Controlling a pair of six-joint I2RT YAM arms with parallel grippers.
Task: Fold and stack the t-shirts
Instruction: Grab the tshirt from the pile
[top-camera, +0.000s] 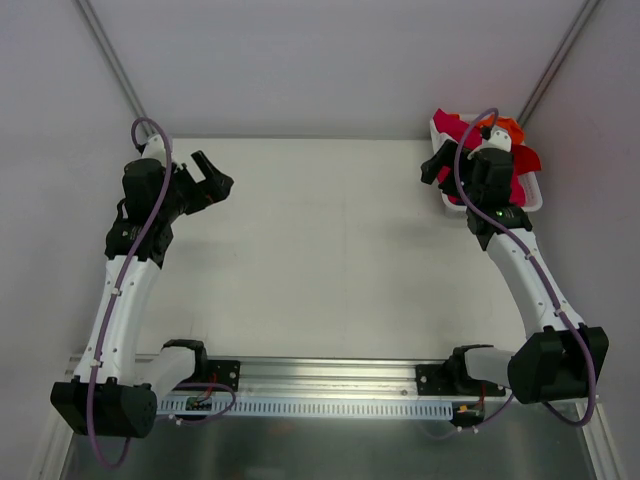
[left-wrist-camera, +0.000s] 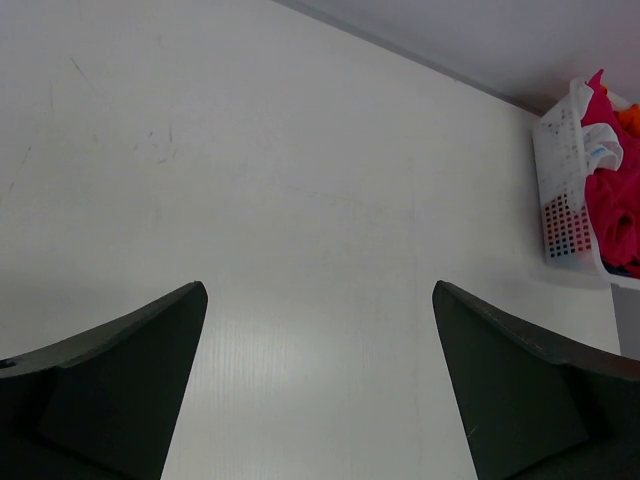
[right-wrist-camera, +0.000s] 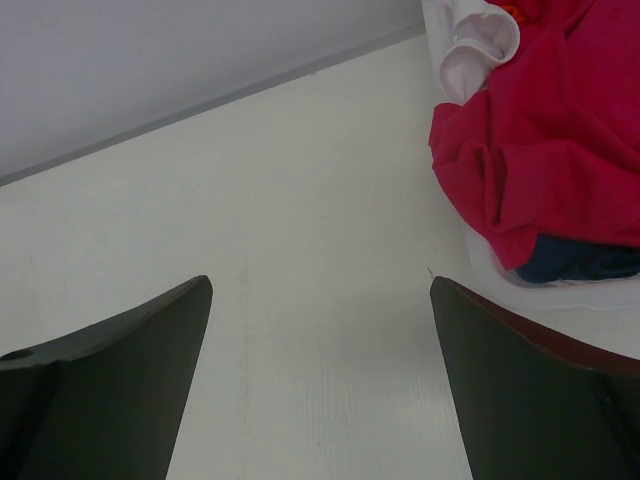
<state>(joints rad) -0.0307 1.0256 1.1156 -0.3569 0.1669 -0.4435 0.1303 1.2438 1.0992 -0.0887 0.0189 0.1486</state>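
White worktop (top-camera: 330, 260) ahead; shirts (top-camera: 452, 127) heaped in the basket (left-wrist-camera: 560, 190), upper right. Gaping wide, left hand (top-camera: 214, 175) and right hand (top-camera: 431, 166) hold nothing. I'd pinch just the crimson one (right-wrist-camera: 560, 140), top layer only.

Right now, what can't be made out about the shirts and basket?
- Top view: the right arm covers most of the basket; shirt count unclear.
- Right wrist: dark blue shirt mostly buried under the crimson-pink shirt; frame edge cuts both.
- Left wrist: basket cut by the right edge.
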